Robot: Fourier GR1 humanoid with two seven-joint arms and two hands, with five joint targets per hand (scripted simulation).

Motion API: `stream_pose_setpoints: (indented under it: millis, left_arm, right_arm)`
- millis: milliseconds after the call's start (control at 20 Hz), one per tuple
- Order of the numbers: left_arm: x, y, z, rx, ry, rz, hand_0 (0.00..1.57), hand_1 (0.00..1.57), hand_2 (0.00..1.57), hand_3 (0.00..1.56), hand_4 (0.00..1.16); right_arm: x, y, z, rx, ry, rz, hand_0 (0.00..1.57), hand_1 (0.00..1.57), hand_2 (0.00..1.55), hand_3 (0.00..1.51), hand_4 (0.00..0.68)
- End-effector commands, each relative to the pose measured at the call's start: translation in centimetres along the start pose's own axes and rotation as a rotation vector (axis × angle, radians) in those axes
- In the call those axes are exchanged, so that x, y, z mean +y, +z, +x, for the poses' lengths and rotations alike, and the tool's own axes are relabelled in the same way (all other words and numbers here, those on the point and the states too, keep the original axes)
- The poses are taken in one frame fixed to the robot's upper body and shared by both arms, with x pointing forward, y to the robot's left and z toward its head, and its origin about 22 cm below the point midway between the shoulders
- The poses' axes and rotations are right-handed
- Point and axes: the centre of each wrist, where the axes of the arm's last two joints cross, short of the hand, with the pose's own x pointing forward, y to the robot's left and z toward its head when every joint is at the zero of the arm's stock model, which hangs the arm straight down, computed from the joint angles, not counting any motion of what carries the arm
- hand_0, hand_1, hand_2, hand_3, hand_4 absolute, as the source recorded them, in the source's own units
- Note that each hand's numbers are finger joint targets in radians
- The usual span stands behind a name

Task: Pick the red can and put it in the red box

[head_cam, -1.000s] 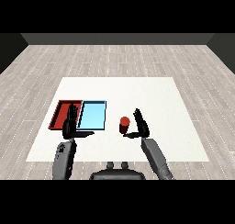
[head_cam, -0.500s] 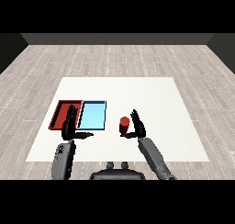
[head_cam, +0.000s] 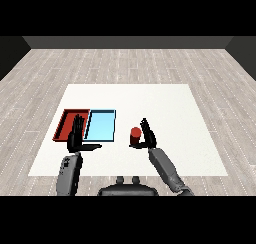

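Observation:
The red can [head_cam: 135, 135] stands upright on the white table [head_cam: 165, 103], to the right of the two trays. My right hand [head_cam: 147, 134] is right beside the can on its right side, fingers straight and pointing up, thumb reaching under the can toward its left. The red tray [head_cam: 66, 123] lies at the left, with the light blue tray [head_cam: 101, 125] next to it on its right. My left hand [head_cam: 77, 137] is open, fingers straight, held over the near edge of the red tray.
The table's right half stretches bare beyond the can. A grey plank floor [head_cam: 130, 63] surrounds the table. Both forearms come in from the lower edge.
My right hand has shifted a little left, closing up against the can's side. The left hand and the can stay where they were.

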Motion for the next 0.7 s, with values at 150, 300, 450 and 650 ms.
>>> stream_pose_setpoints:
  millis: [150,300,450,650]
  left_arm:
    - [-0.7,0.7,1.7,0.004,-0.001,-0.001,0.00,0.00,0.00,0.00,0.00]
    - [-0.5,-1.5,0.9,0.005,0.002,-0.004,0.00,0.00,0.00,0.00,0.00]
    - [-0.1,0.0,0.8,0.015,-0.008,-0.010,0.00,0.00,0.00,0.00,0.00]
    - [-0.5,1.6,-0.1,0.022,-0.002,-0.020,0.00,0.00,0.00,0.00,0.00]
  right_arm:
    - [1.2,-0.1,-0.8,0.005,-0.032,0.029,0.00,0.00,0.00,0.00,0.000]
    - [2.3,-0.7,0.6,0.014,-0.044,0.016,0.00,0.00,0.00,0.00,0.000]
    - [1.9,-1.2,-0.2,0.011,-0.049,0.052,0.00,0.00,0.00,0.00,0.000]
    - [3.3,-0.2,-0.8,0.050,-0.044,0.070,0.00,0.00,0.00,0.00,0.000]
